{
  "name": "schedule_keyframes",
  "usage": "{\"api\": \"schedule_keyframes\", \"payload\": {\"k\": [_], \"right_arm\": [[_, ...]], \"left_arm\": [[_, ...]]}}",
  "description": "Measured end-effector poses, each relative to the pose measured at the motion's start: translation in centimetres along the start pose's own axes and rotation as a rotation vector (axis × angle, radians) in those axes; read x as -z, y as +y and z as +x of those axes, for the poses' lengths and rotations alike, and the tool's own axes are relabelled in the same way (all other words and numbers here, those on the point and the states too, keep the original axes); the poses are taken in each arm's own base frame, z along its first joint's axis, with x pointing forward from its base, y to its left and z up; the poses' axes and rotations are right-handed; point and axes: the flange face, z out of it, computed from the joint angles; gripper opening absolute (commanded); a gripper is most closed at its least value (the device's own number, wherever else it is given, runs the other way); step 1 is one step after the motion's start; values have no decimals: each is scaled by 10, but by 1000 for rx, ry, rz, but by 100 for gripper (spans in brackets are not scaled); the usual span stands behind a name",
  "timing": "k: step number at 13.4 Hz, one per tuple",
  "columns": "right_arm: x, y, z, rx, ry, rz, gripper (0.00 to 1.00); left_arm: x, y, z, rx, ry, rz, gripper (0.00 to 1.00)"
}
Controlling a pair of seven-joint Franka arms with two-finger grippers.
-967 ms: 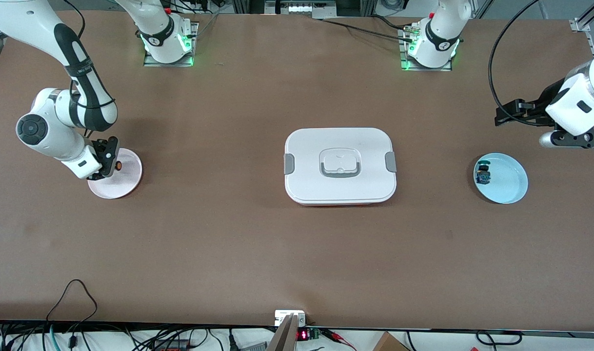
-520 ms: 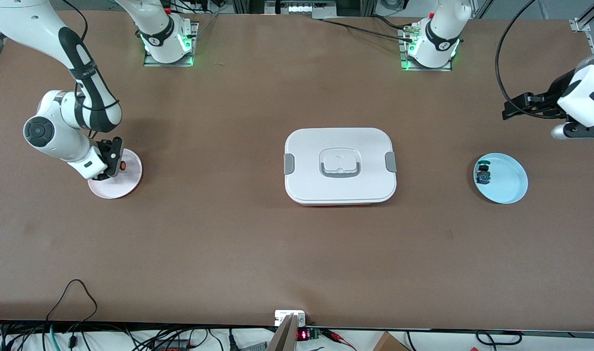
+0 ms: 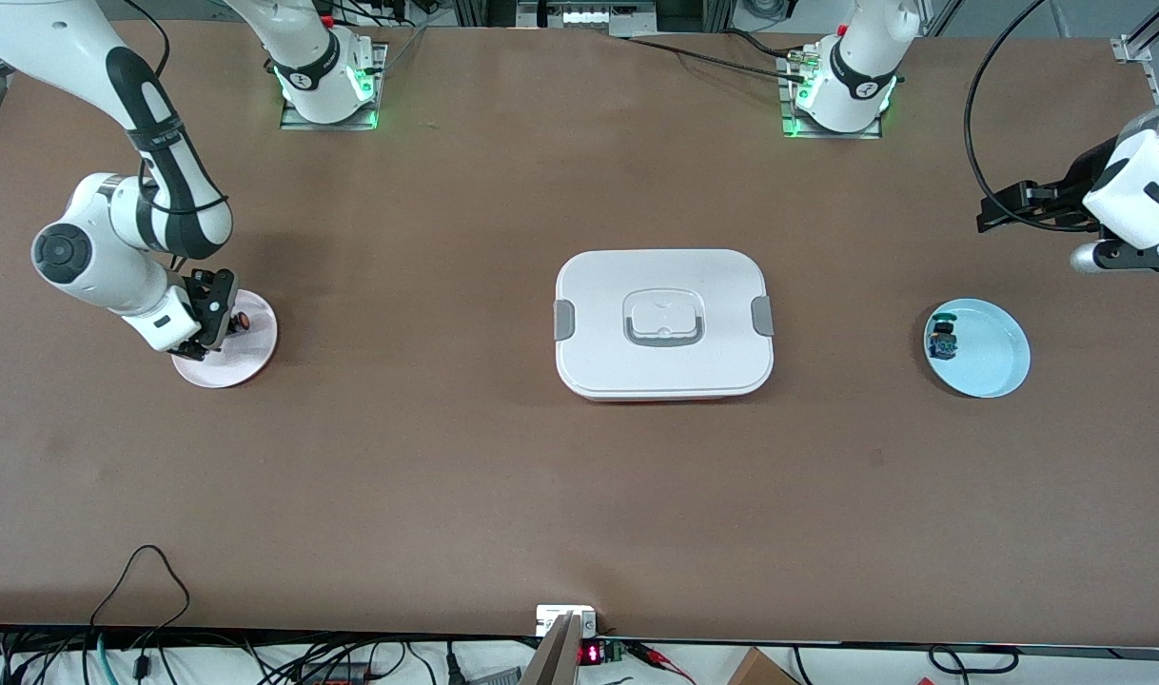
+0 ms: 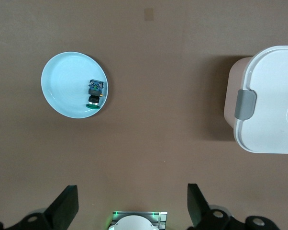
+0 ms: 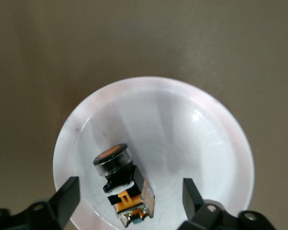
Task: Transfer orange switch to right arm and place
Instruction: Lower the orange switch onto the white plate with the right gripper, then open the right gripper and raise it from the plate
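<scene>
I see a white box in the middle and a blue plate at the right. At the left, the orange switch lies on the pink plate, black with an orange cap. The right gripper is spread wide around it. The left gripper is wide open too.

1. Matt brown table, smooth, board-like, faintly mottled, filling most of the front view.
2. Glossy pink plate, lit with bright highlights, at the centre of the right wrist view.
3. Orange switch: shiny orange cap, black plastic body, silvery metal at the base.
4. Smooth pale blue plate, slight sheen, in the upper part of the left wrist view.
5. Matt white plastic container with grey plastic clips, at the centre of the front view.
6. Glossy white shells on both arms; matt black plastic on right gripper and left gripper.
</scene>
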Motion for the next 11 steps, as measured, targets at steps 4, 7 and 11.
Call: {"api": "schedule_keyframes", "payload": {"k": [4,7,11], "right_arm": [[80,28,11,-112,71,20,100],[124,44,11,-291,77,35,100],[164,52,21,-615,62,84,100]], "left_arm": [[2,5,12,-6,31,1,100],[4,5,17,-3,36,2,100],[5,-2,18,9,40,0,100]]}}
